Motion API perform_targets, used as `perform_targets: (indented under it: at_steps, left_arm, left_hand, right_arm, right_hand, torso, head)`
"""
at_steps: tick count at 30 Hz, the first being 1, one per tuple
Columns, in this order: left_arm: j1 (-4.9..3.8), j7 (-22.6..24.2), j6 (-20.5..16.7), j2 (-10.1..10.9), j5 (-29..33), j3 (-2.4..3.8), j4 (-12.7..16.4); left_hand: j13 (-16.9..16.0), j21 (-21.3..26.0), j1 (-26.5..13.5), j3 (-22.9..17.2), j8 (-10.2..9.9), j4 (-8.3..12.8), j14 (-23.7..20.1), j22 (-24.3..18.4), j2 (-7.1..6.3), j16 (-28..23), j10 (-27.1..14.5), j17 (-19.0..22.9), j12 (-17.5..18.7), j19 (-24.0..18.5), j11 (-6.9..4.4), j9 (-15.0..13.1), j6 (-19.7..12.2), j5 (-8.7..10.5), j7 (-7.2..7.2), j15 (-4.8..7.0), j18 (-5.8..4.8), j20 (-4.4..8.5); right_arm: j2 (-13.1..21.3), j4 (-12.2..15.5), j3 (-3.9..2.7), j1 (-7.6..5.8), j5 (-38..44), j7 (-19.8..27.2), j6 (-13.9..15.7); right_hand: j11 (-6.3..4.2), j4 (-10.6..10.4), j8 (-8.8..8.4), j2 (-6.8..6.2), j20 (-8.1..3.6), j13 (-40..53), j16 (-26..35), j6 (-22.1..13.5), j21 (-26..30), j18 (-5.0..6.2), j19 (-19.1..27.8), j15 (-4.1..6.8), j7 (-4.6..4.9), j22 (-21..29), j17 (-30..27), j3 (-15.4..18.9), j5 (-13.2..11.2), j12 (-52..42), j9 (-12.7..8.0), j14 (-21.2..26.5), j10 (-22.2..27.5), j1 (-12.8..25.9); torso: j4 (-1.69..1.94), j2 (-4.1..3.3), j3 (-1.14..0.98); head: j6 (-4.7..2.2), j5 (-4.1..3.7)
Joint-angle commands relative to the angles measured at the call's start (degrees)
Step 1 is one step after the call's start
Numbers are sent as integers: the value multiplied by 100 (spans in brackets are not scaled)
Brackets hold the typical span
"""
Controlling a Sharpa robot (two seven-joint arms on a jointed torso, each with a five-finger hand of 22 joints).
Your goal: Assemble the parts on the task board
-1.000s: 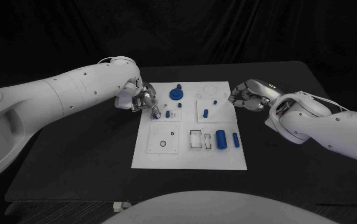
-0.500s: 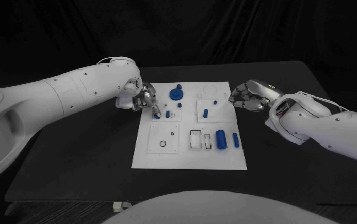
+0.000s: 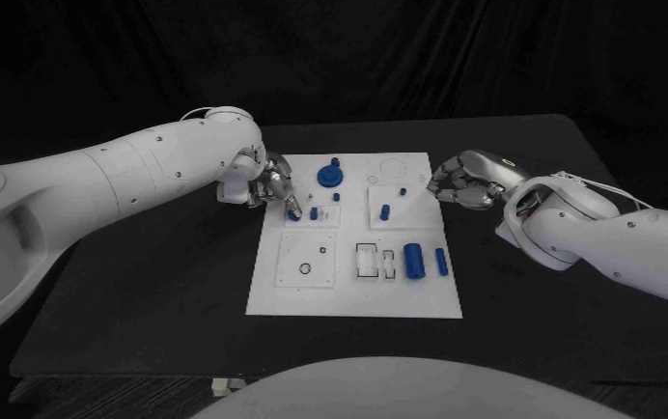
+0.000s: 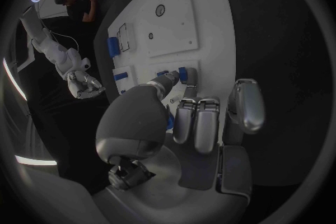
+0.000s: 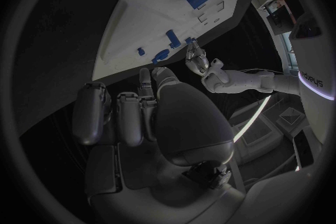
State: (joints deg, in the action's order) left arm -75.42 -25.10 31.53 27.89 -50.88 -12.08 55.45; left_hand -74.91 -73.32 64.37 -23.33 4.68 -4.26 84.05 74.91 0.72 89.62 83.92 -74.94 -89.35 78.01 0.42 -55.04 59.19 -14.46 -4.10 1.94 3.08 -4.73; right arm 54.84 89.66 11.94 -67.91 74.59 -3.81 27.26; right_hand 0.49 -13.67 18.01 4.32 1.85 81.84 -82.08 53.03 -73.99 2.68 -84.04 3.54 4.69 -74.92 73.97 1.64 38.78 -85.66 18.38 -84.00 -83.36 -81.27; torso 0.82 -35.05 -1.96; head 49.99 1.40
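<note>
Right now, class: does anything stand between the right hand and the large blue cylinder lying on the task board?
Nothing tall does. The right hand is curled at the task board's far right edge; the large blue cylinder lies nearer the robot. Only a low white plate with two small blue pegs and the slim blue rod beside the cylinder lie on that side.

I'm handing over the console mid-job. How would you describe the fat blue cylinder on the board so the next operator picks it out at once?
Start at the white task board in the middle of the black table and go to its near right part. There the fat blue cylinder lies on its side between a white slotted block and a thin blue rod; it is much thicker than the rod.
</note>
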Motion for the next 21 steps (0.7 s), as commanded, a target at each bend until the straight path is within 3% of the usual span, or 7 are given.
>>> perform_targets:
  at_steps: [1,2,6,15,21]
  left_arm:
    - [20,24,-70,5,-1,-2,18]
    - [20,27,-73,7,-1,-2,22]
    - [20,49,-85,28,-1,-2,52]
    - [20,173,-216,131,-1,-2,191]
    - [20,278,-719,250,-1,-2,335]
  left_hand:
    - [-1471,22,128,12,73,37,595,965,-3,38,544,-1506,-7,-25,-2,-37,64,-279,24,-7,106,13]
    - [-1474,14,179,-2,103,72,595,967,-12,38,549,-1506,-12,-17,-10,-68,76,-416,34,2,104,20]
    - [-1489,-15,312,-49,195,206,595,976,-76,38,574,-1506,-34,9,-34,-163,107,-666,58,23,97,38]
    - [-1509,-57,386,-90,268,325,595,989,-160,38,608,-1506,-65,44,-51,-248,98,-790,73,41,88,55]
    - [-1509,-87,360,-84,282,331,595,997,-189,38,608,-1506,-65,72,-53,-271,71,-784,69,48,81,63]
  right_arm:
    - [0,-2,-4,16,11,-81,-43]
    - [-1,-2,-4,16,11,-81,-45]
    - [-3,-4,-4,18,11,-87,-54]
    - [13,1,-4,20,11,-98,-57]
    - [18,0,-4,21,11,-101,-55]
  right_hand:
    - [-43,-1,-11,18,52,-107,37,24,36,87,-25,30,3,-1034,-5,-30,28,35,6,-306,-192,-39]
    - [-43,-1,-11,18,52,-107,37,24,36,87,-25,30,3,-1034,-5,-30,28,35,6,-306,-192,-39]
    - [-44,2,-8,16,52,-111,42,29,45,89,-22,30,2,-1032,-11,-44,27,37,10,-304,-190,-35]
    - [-44,2,-8,16,52,-111,42,29,45,89,-22,30,2,-1032,-11,-44,27,37,10,-304,-190,-35]
    - [-44,2,-8,16,52,-111,42,29,45,89,-22,30,2,-1032,-11,-44,27,37,10,-304,-190,-35]
  torso:
    - [1,0,-1]
    - [0,1,-1]
    - [1,1,0]
    - [3,2,-1]
    - [2,4,0]
  head:
    - [1,-1]
    - [1,3]
    - [1,1]
    - [1,-19]
    - [1,-19]
